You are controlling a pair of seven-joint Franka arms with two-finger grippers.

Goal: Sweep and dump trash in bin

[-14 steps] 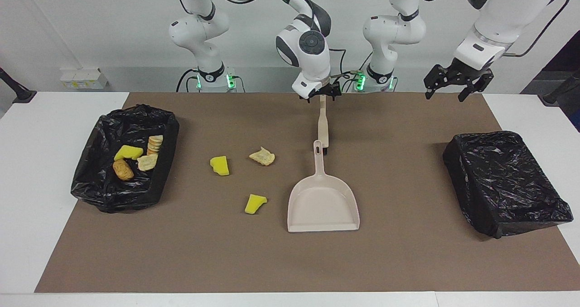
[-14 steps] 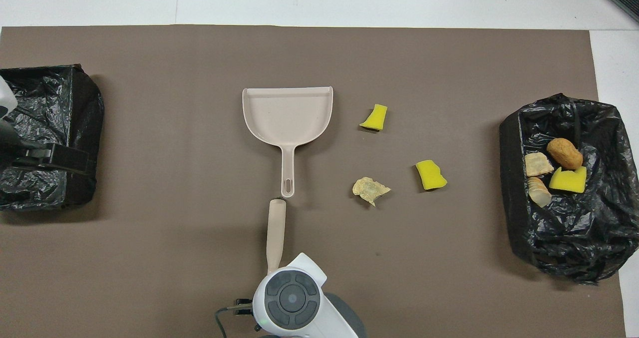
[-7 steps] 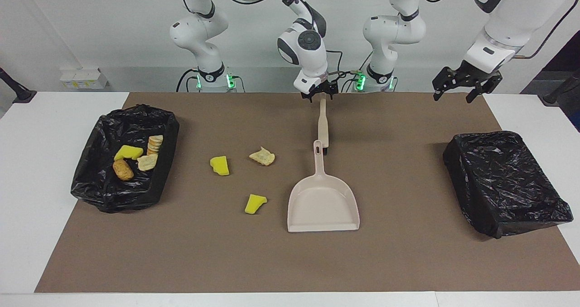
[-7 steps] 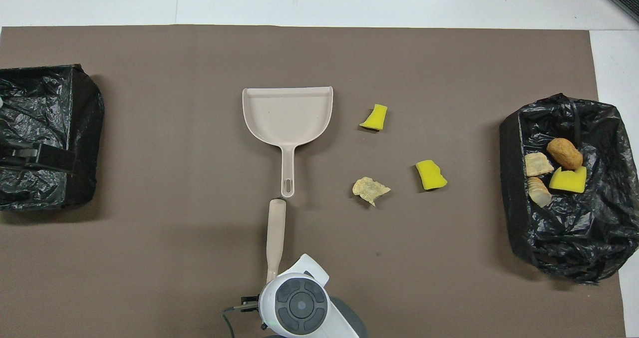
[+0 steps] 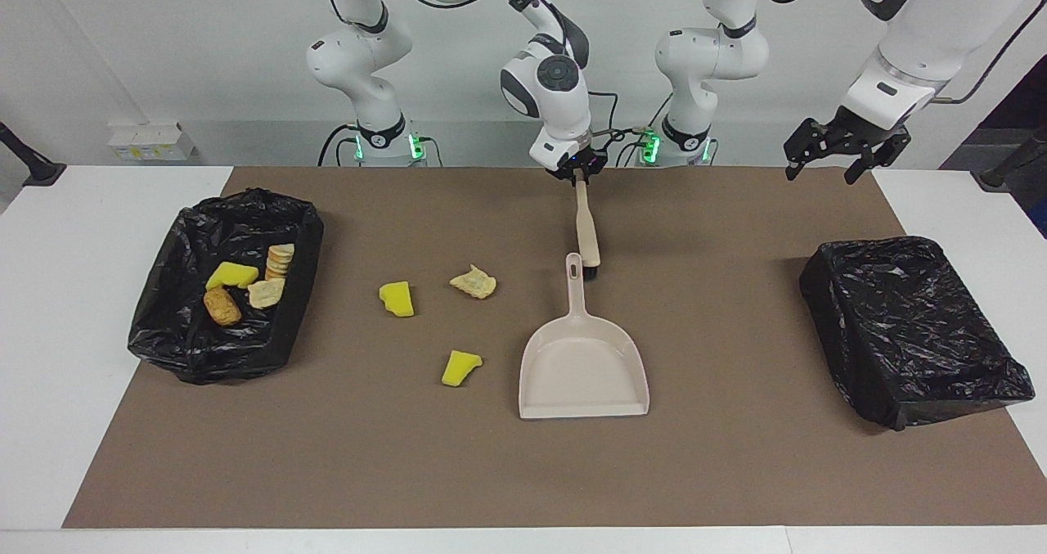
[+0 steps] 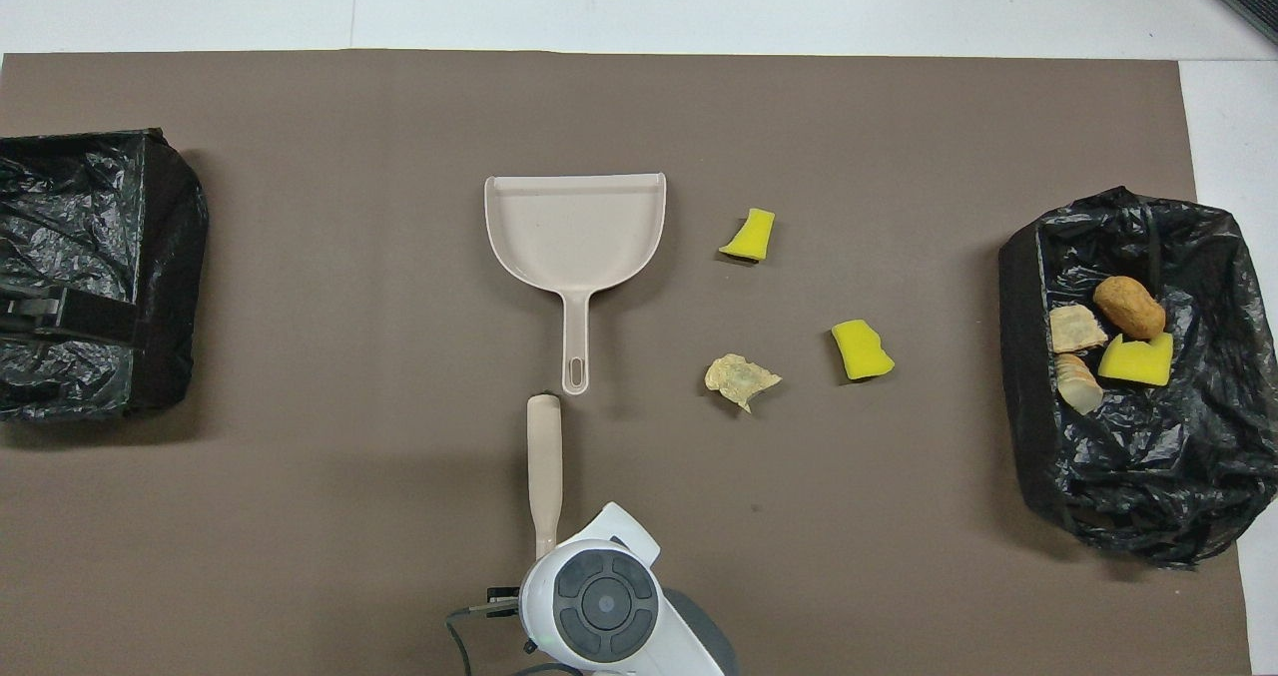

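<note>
My right gripper (image 5: 579, 176) is shut on the upper end of the beige brush (image 5: 586, 227), whose dark bristles rest on the mat beside the handle of the beige dustpan (image 5: 582, 366). In the overhead view the right wrist covers that grip on the brush (image 6: 544, 461). Three pieces of trash lie on the mat toward the right arm's end: a yellow wedge (image 5: 397, 299), a second yellow wedge (image 5: 460, 367) and a pale cracker piece (image 5: 474, 282). The bin (image 5: 304, 235) at that end holds several more scraps. My left gripper (image 5: 838, 149) hangs open and raised at the left arm's end.
A second black-lined bin (image 5: 908, 325) sits at the left arm's end of the brown mat (image 5: 736, 472). The dustpan (image 6: 574, 227) lies flat, mouth pointing away from the robots. White table shows around the mat.
The right gripper has shut on the brush handle, and the brush head has swung slightly toward the left arm's end. The left gripper has drifted a little outward.
</note>
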